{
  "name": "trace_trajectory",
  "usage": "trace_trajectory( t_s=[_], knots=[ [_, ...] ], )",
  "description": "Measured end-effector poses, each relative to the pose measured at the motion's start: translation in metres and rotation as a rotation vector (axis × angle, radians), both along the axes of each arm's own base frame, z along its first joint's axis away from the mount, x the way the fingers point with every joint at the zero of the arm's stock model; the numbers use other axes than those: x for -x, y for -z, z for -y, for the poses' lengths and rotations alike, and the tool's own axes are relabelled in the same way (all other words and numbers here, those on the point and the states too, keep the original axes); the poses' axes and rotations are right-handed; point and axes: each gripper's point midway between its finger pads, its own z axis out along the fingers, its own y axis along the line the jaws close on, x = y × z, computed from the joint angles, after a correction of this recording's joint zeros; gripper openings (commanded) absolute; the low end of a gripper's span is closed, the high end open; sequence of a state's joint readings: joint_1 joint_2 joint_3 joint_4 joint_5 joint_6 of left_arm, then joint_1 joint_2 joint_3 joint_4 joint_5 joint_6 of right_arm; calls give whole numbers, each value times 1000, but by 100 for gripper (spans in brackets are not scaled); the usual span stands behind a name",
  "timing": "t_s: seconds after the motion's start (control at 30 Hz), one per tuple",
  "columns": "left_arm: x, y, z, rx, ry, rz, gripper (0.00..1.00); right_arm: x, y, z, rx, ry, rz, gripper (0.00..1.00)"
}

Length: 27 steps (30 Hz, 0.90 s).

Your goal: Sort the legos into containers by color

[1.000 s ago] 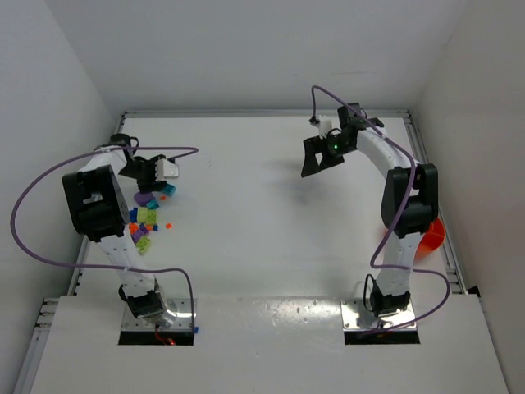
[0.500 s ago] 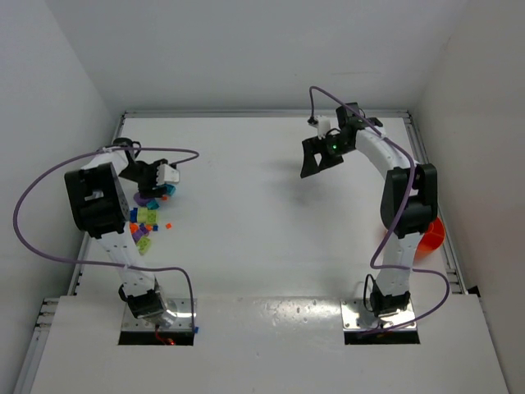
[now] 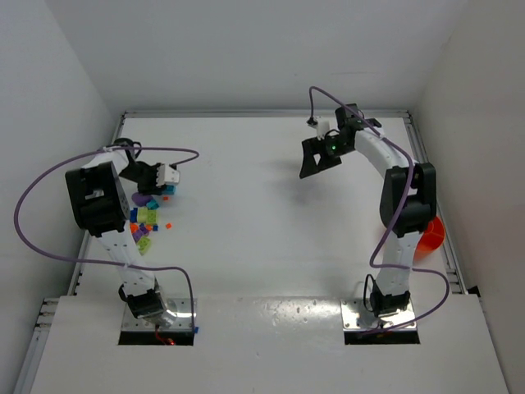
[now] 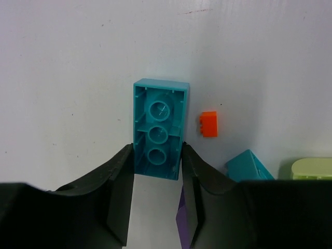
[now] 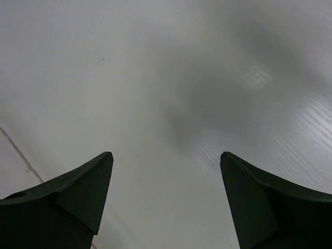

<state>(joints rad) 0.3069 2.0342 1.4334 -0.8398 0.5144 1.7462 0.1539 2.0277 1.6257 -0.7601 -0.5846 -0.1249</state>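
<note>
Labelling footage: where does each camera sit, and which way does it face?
Top external: fixed above and behind the robot, looking down on the table; left arm and right arm show whole.
Left wrist: on the left wrist, looking down past the left gripper, jaws pinching a cyan brick beside an orange brick.
Right wrist: on the right wrist, facing the table; only the right gripper shows, jaws open.
Shared: top external and left wrist both show the left gripper.

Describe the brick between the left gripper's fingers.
Find the brick pile at the table's left edge; the left gripper sits at its far end. Its fingers flank the cyan brick: long, upside down, three round tubes showing, beside a tiny orange brick.
</note>
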Motion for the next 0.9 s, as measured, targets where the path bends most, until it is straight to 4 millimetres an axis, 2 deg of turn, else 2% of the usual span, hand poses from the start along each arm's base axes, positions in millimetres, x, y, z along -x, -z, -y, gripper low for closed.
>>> trace_trajectory(
  t_s=[0.13, 0.23, 0.37, 0.43, 0.5, 0.6, 0.67, 0.77, 0.9],
  knots=[
    [1, -3, 0, 6, -22, -5, 16, 13, 0, -11, -70, 12, -33, 81],
    [2, -19, 5, 33, -59, 14, 16, 31, -13, -21, -151, 37, -78, 80],
    [2, -78, 27, 123, -118, 106, 16, 31, -49, -36, -269, 61, -67, 74],
    [10, -116, 50, 188, -132, 162, 16, 30, -68, -45, -327, 70, -53, 74],
    [25, -148, 83, 268, -116, 198, 16, 29, -84, -56, -379, 65, -44, 74],
    [56, -179, 140, 411, -91, 196, 16, 32, -97, -74, -434, 48, -54, 74],
    [77, -187, 176, 506, -83, 158, 16, 36, -103, -87, -469, 31, -78, 77],
    [100, -193, 216, 621, -89, 74, 16, 43, -112, -105, -516, 0, -112, 80],
    [103, -202, 239, 708, -131, -8, 16, 48, -120, -128, -550, -40, -135, 82]
  ],
)
